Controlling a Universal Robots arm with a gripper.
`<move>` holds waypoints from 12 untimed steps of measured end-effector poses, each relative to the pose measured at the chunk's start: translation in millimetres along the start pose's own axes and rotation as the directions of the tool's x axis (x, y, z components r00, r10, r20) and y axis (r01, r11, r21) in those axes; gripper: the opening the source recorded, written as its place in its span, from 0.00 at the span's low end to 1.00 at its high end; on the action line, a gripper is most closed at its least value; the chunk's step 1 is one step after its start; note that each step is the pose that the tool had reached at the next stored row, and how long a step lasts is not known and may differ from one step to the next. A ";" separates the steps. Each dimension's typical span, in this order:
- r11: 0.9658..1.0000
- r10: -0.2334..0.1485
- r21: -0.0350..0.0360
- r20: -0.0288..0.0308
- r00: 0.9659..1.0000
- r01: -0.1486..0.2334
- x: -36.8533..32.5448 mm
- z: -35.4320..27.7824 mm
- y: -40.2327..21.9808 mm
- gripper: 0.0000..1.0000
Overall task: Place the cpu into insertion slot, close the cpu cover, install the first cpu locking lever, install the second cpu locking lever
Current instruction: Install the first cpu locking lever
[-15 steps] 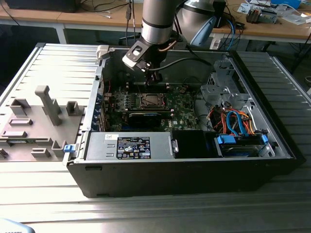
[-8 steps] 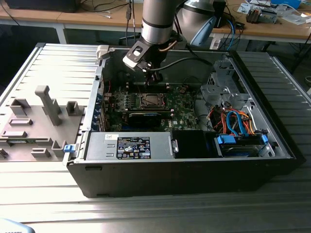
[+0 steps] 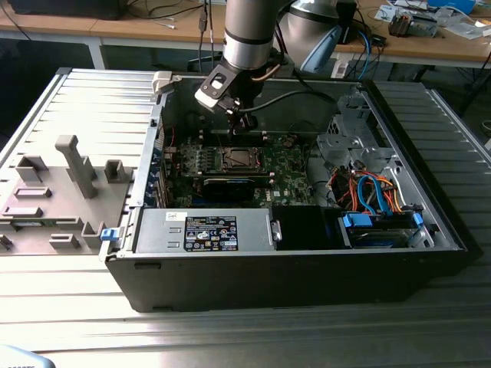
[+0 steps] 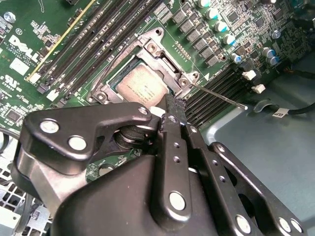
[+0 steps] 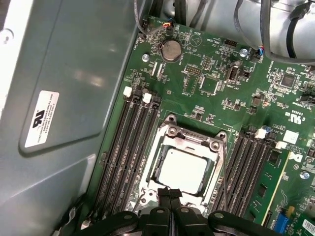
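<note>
Progress: you look about halfway. Seating and cover seem done, both levers seem left.
Cpu: cpu (image 5: 183,169) lies flat in the insertion slot (image 3: 238,159), its metal top showing through the window.
Cover: cpu cover (image 5: 193,139) appears folded down around the chip.
Levers: one thin locking lever (image 4: 219,97) sticks out sideways from the socket corner and looks unlatched. You can't tell the other's state.
End effector: your end effector (image 5: 170,192) has its fingers pressed together, holding nothing. The tips are at the socket's near edge; contact unclear.
Setting: motherboard (image 5: 216,83) sits in an open case on the bench (image 3: 307,337).
</note>
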State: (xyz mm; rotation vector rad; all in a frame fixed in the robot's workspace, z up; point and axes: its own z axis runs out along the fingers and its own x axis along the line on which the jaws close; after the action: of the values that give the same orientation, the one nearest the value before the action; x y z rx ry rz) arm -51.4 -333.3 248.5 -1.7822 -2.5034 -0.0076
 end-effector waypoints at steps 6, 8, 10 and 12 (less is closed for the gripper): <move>0.996 -0.092 0.006 0.003 0.996 0.092 0.0 0.0 0.0 0.11; 0.995 -0.097 0.006 0.003 0.995 0.097 0.0 0.0 0.0 0.11; 0.994 -0.106 0.006 0.004 0.994 0.106 0.0 0.0 0.0 0.11; 0.994 -0.112 0.007 0.004 0.994 0.112 0.0 0.0 0.0 0.11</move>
State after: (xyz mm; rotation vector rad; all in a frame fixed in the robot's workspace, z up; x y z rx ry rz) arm -51.4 -333.3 248.6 -1.6389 -2.5993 -0.0016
